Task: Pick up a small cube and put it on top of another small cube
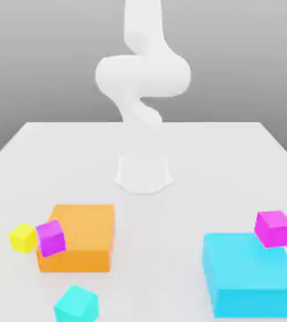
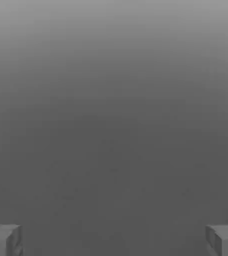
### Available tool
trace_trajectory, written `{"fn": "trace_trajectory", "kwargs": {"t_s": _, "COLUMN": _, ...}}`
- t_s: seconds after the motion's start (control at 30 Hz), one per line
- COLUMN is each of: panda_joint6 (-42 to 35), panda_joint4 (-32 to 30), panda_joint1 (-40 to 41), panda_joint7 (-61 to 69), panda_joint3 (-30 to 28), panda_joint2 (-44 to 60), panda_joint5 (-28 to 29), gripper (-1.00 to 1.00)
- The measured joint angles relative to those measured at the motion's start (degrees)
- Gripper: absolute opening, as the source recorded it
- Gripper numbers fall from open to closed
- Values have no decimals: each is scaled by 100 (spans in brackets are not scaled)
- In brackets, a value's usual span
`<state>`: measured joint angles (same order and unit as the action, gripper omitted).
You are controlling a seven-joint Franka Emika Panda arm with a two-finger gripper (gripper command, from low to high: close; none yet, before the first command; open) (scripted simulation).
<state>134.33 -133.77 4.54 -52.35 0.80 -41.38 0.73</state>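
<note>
The small yellow cube (image 1: 23,238) lies on the white table near the exterior view's left edge. Right beside it, a small magenta cube (image 1: 50,237) sits tilted against the orange block's front left corner. A second small magenta cube (image 1: 274,227) is at the far right corner of the big cyan block; I cannot tell whether it rests on that block. The white arm (image 1: 142,75) rises at the back of the table, far from all the cubes. In the hand view my gripper (image 2: 114,240) is open, its grey fingertips (image 2: 3,240) wide apart with nothing between them, facing a plain grey backdrop.
A large orange block (image 1: 80,236) stands at the front left and a large cyan block (image 1: 252,273) at the front right. A small cyan cube (image 1: 75,304) lies near the front edge. The arm's round base (image 1: 144,173) sits mid-table. The table (image 1: 171,207) is white.
</note>
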Motion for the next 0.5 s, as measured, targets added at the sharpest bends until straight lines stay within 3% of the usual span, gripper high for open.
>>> {"fn": "trace_trajectory", "kwargs": {"t_s": 0.5, "panda_joint6": 1527, "panda_joint4": -1196, "panda_joint1": 2339, "panda_joint7": -3977, "panda_joint3": 9, "panda_joint2": 2694, "panda_joint5": 518, "gripper": 0}}
